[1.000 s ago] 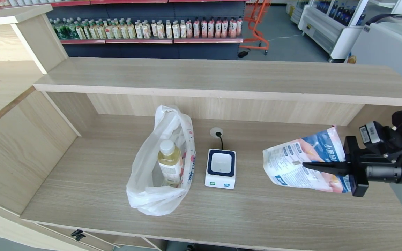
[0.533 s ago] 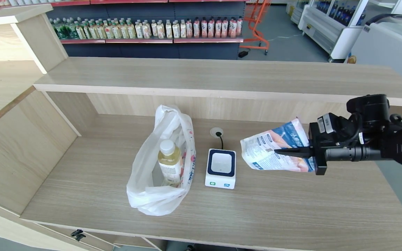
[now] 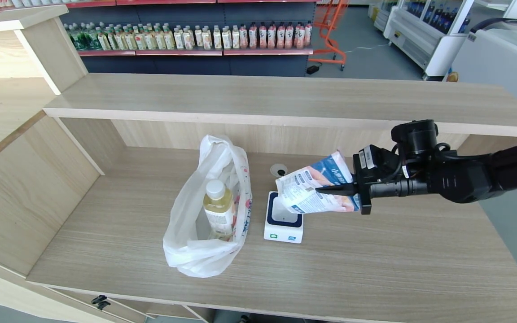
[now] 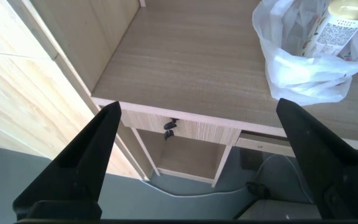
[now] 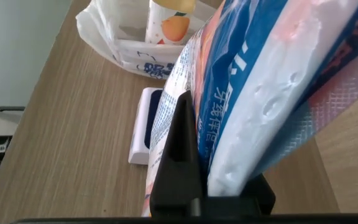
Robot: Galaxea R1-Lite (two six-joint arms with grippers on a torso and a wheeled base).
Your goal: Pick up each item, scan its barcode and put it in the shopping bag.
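My right gripper is shut on a white, blue and pink dental floss pouch and holds it in the air just over the right part of the white barcode scanner. The pouch looms close in the right wrist view, with the scanner beneath it. A white plastic shopping bag stands open left of the scanner with a yellow drink bottle upright inside. My left gripper is open, hanging off the counter's front edge near the bag.
The scanner's black cable runs to a grommet at the back of the wooden counter. A raised shelf overhangs the rear, and a side wall closes off the left.
My right arm has carried the pouch leftward and slightly down, from the counter's right end to above the scanner. The bag, the bottle and the scanner have stayed put.
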